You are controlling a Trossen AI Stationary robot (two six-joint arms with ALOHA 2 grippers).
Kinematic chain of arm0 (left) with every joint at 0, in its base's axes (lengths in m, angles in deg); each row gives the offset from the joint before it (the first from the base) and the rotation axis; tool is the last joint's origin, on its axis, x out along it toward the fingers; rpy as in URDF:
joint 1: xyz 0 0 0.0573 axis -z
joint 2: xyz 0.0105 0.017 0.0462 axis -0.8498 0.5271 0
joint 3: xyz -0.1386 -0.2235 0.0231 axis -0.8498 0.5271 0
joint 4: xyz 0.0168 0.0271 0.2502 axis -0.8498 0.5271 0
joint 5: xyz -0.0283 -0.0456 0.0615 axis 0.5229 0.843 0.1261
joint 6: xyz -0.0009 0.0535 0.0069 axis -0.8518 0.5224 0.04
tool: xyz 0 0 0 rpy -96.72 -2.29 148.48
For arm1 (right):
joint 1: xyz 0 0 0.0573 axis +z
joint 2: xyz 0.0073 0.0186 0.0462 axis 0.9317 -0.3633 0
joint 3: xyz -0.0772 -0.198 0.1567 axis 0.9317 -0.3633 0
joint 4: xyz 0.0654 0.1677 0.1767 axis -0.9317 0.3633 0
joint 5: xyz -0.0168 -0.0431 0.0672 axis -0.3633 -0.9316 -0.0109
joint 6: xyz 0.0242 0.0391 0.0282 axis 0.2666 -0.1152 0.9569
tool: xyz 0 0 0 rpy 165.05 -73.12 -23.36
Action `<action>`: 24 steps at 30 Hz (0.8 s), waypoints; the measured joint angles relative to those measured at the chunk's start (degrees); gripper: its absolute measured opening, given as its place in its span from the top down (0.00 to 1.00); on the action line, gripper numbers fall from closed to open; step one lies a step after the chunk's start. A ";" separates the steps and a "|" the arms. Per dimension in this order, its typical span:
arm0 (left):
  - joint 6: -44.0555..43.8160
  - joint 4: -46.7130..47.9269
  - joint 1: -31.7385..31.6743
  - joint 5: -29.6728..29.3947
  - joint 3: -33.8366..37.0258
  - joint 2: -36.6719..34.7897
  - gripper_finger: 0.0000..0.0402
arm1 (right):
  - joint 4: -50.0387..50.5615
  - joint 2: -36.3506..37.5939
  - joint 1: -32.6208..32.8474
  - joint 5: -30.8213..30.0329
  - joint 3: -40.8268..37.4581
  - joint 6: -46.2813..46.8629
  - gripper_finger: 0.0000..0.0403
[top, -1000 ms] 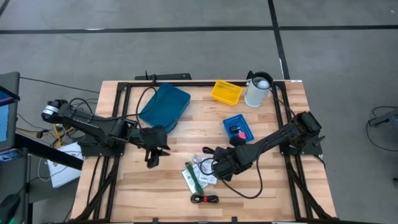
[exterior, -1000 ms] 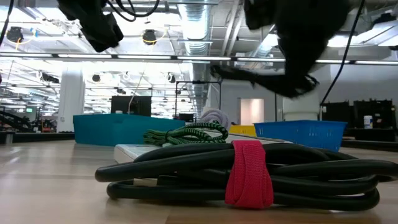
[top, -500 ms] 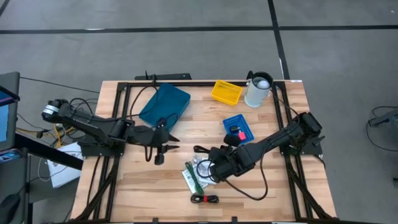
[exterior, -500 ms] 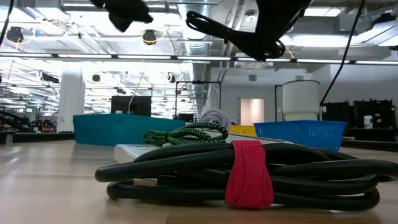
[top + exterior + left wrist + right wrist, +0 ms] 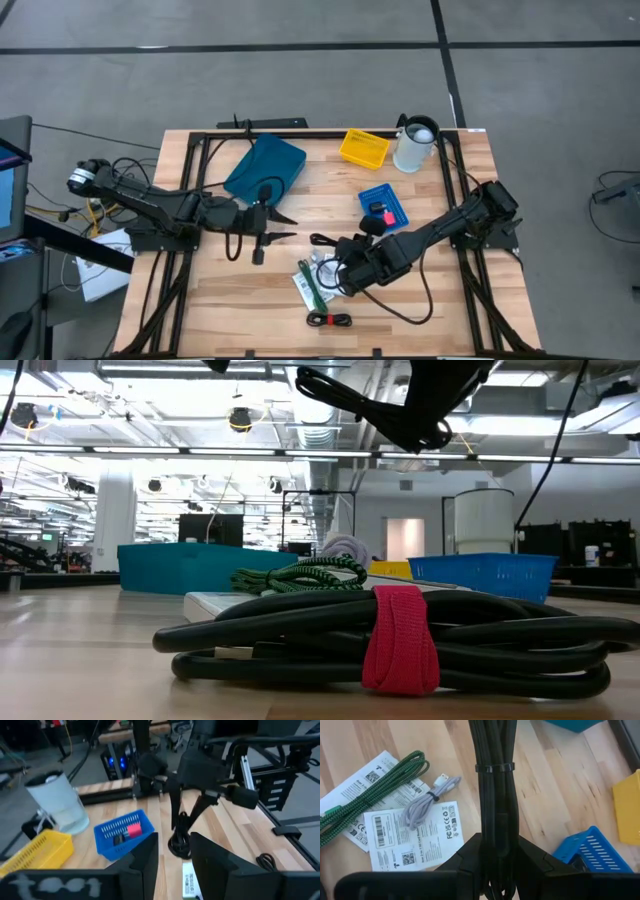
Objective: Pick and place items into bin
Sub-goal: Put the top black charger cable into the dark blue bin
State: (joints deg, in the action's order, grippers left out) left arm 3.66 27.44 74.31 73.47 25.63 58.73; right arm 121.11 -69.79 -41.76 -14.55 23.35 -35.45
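I am holding a black cable bundle cinched with a thin tie (image 5: 492,785) clenched in the right end effector (image 5: 497,847), above the middle of the counter (image 5: 450,300). Over the last second that arm has been lifting it: in the low view the bundle has risen to the top of the picture, clear of the wood. The left end effector (image 5: 290,228) has been swinging from nearer the counter's front edge in towards the middle. Its fingers are spread and empty, pointing at the right arm. I am reading this as the pick being done and the carry to a bin being what is left.

The small blue slatted basket (image 5: 384,207) is sitting just beside the right arm, towards the back edge. The left wrist view is showing a red-pink piece (image 5: 134,830) already inside it.

The right wrist view is showing the white printed cards (image 5: 415,832), a green braided cord (image 5: 375,785) and a small grey cable (image 5: 422,802) lying under the bundle. The low view is the only one showing the black coiled cord with a red strap (image 5: 400,635) up close, by the front edge, untouched.
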 joint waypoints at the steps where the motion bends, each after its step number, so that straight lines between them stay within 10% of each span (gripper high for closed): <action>1: 0.46 -0.25 0.00 0.02 0.00 0.00 0.74 | -0.12 0.00 0.04 0.00 0.02 0.00 0.82; 24: 0.61 -3.50 0.00 1.04 1.79 7.44 0.53 | -9.87 0.02 0.20 0.23 -0.11 -6.12 0.82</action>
State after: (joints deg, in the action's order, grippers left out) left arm 4.27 23.95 74.31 74.51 27.42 66.18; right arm 111.24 -69.77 -41.56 -14.31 23.24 -41.57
